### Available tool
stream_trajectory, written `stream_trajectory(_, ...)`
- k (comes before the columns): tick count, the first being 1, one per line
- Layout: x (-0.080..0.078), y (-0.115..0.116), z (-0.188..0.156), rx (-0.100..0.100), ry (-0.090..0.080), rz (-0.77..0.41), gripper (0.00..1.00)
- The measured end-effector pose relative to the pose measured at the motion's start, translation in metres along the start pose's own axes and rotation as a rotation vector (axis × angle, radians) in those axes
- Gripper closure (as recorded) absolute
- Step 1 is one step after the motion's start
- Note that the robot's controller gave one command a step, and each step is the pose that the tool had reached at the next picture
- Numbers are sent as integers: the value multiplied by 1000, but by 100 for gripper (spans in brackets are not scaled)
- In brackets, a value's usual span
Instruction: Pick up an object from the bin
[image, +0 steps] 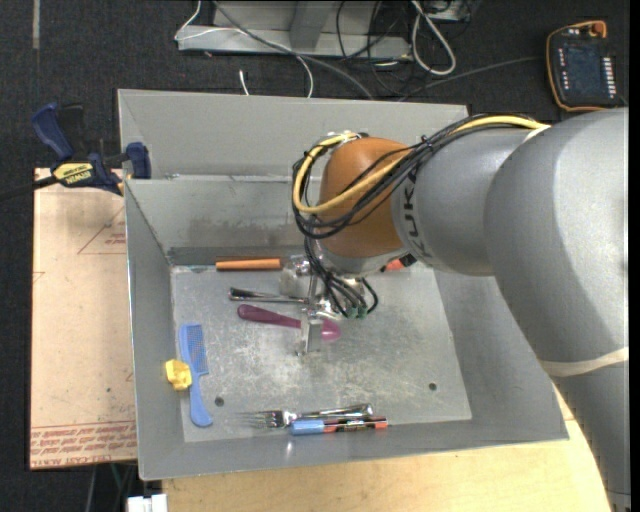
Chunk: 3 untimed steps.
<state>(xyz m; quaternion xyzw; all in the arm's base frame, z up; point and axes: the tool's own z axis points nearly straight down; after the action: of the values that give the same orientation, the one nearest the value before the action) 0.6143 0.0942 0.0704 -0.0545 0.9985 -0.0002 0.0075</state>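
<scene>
gripper (310, 338): low at mid-bin, over the purple utensil's (268, 314) right end; clenched or released, I cannot tell
purple utensil: flat at mid-bin; black tool (255, 295) just behind it
writing: KUKA on my arm (470, 215)
elsewhere: orange pen (248, 264) at back; comb (195, 365) left

In the bin (400, 370), a marker (248, 264) lies far. A spoon (270, 315) sits mid-floor at the gripper (312, 338), a comb (196, 372) left, and a fork (275, 419) along the near edge.
</scene>
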Motion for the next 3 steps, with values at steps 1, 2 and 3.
stream_trajectory(1,5,7,0,-4,9,237,100)
stream_trajectory(2,5,7,0,-4,9,237,100)
stream_trajectory(3,7,7,-24,-3,16,236,100)
